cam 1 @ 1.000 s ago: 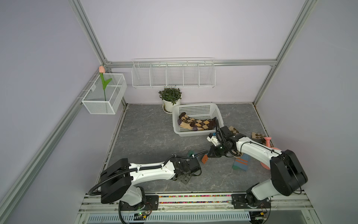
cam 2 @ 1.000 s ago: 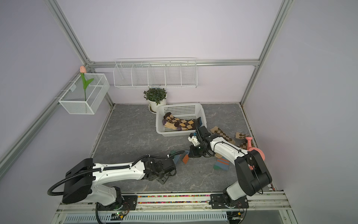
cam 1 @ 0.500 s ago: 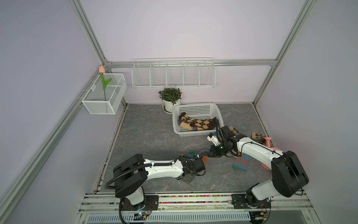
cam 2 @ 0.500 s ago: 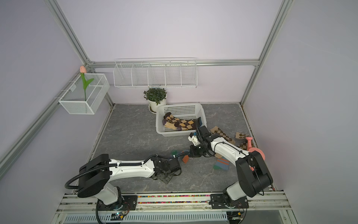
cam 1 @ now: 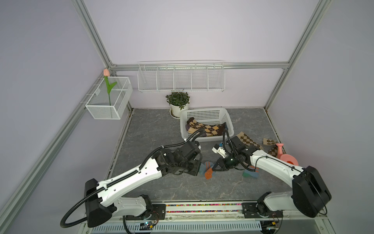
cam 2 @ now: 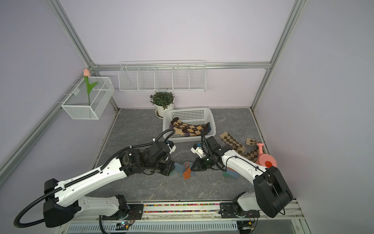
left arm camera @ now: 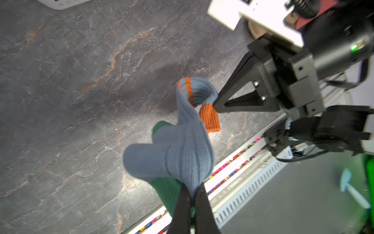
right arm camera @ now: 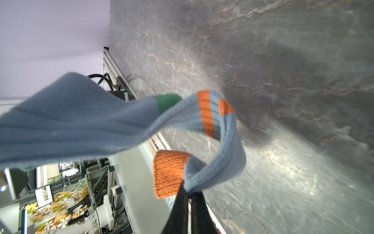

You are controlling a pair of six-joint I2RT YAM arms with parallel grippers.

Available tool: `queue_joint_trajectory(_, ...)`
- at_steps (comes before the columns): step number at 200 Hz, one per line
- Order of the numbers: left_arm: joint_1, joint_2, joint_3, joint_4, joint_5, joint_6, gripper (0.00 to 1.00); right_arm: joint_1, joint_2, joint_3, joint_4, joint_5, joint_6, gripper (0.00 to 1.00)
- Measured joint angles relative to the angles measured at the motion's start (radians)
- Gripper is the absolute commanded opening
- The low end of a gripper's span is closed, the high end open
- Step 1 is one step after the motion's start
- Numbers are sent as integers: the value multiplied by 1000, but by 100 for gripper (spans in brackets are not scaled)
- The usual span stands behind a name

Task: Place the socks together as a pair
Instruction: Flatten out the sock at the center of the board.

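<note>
Finding: both end effectors have hold of one and the same blue sock (left arm camera: 182,154), a ribbed knit with orange stripes and green patches. Left end effector (left arm camera: 193,192) is fully closed, its two black fingers pinching a fold of the blue foot section close to a green patch. Right end effector (right arm camera: 187,190) is likewise fully closed, pinching the leg section just beside the orange cuff, which hangs loose below the grip. The sock is slung between the two grips in a twisted loop over the near middle of the bench (cam 1: 153,129). Both top views show it there, between the two wrists. Whether the hanging cuff touches the bench surface cannot be told.

Second blue sock (cam 1: 252,175) lies on the bench to the right of the held one, partly under the right arm. White basket (cam 1: 202,111) stands at the far middle of the bench and holds argyle socks (cam 1: 206,128) in dark brown and tan. Right of the basket, on the bench, lies a tan argyle sock (cam 1: 248,139). Further tan argyle pieces (cam 1: 270,141) lie at the right edge, just beside a pink watering can (cam 1: 287,160). Potted plant (cam 1: 178,101) stands behind the basket's left corner, against the far wall.
</note>
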Motion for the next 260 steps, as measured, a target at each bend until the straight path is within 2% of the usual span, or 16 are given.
queue_joint_trajectory(42, 182, 58, -84, 39, 142, 23, 0, -1, -21, -30, 21, -21, 19, 7)
queue_joint_trajectory(82, 273, 200, -115, 60, 206, 57, 0, -18, 24, -30, 51, -21, 20, 7)
queue_joint_trajectory(106, 280, 233, -115, 65, 225, 72, 0, -17, 39, -35, 61, -23, 23, 7)
queue_joint_trajectory(132, 280, 209, -115, 61, 244, 74, 0, -8, 23, -59, 85, -43, 42, 7)
queue_joint_trajectory(185, 280, -36, -146, 55, 358, 27, 0, 80, -73, -92, 151, -127, 123, 7)
queue_joint_trajectory(205, 280, -83, -174, 57, 386, 12, 0, 85, -93, -105, 196, -163, 151, 7)
queue_joint_trajectory(232, 279, -34, -193, 66, 379, 7, 0, 56, -81, -128, 256, -190, 180, 10)
queue_joint_trajectory(260, 286, 129, -156, 76, 305, 28, 3, -54, -1, -158, 342, -211, 206, 15)
